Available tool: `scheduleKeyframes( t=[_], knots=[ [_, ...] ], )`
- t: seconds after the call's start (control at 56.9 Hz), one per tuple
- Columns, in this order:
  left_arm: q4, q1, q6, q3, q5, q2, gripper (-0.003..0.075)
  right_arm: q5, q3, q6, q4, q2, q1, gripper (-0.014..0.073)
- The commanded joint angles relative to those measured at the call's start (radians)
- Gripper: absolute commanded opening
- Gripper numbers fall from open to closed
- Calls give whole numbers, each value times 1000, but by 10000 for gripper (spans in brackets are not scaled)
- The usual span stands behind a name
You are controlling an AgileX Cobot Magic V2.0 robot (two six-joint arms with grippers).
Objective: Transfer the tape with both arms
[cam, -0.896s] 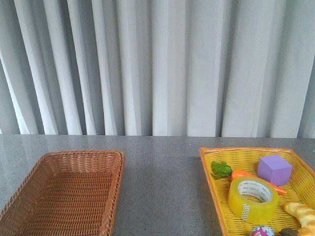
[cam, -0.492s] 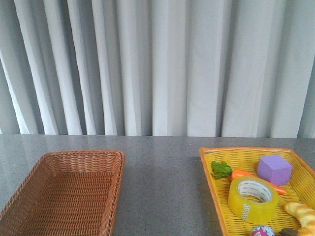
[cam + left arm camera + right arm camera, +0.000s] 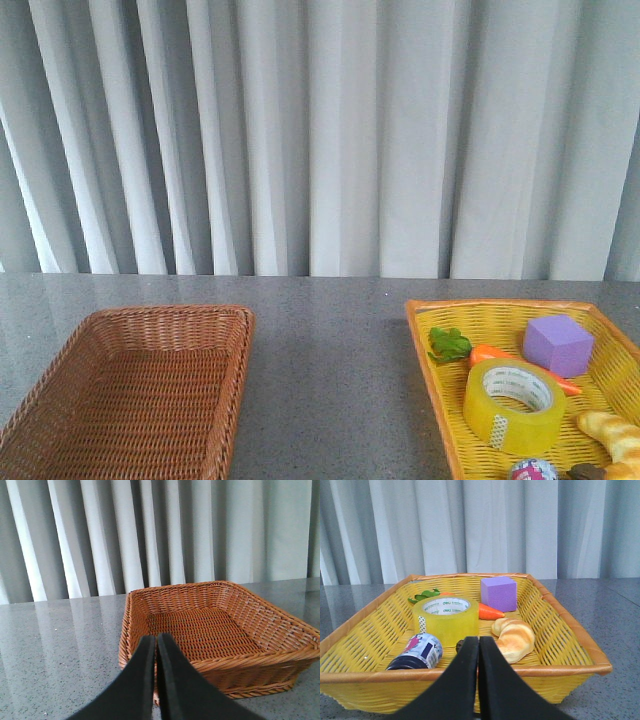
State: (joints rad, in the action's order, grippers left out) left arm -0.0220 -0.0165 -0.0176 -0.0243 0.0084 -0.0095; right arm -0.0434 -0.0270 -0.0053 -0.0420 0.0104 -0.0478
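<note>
Right, here is what you are looking at
Landmark: the yellow basket (image 3: 428,352) is sitting on the grey table (image 3: 330,380), and everything below is placed against it
Tape: the tape (image 3: 514,403) is lying flat inside the yellow basket, hole facing up, nothing gripping it
Neighbours: the purple cube (image 3: 558,344) and carrot (image 3: 500,356) are sitting just behind the tape in the yellow basket; the bread (image 3: 514,637) and a small bottle (image 3: 417,651) are lying near its front rim
Right gripper: the right gripper (image 3: 479,652) is hovering just outside the yellow basket's near rim, fingers pressed together, holding nothing
Left gripper: the left gripper (image 3: 156,652) is pointing at the brown basket (image 3: 210,625), well apart from the yellow basket, fingers pressed together and carrying nothing
</note>
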Motion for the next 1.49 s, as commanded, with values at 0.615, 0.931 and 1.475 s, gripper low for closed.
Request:
scheduleKeyframes(
  t=[0.615, 0.931, 1.475],
  knots=[
    [-10, 0, 8, 125, -190, -13, -6, 185, 113, -13, -34, -21, -5, -4],
    [-10, 0, 5, 427, -25, 213, -6, 118, 398, -59, -34, -278, -5, -4],
    [-10, 0, 7, 529, 259, 534, -6, -192, 499, -57, -49, -617, -5, -4]
  ],
)
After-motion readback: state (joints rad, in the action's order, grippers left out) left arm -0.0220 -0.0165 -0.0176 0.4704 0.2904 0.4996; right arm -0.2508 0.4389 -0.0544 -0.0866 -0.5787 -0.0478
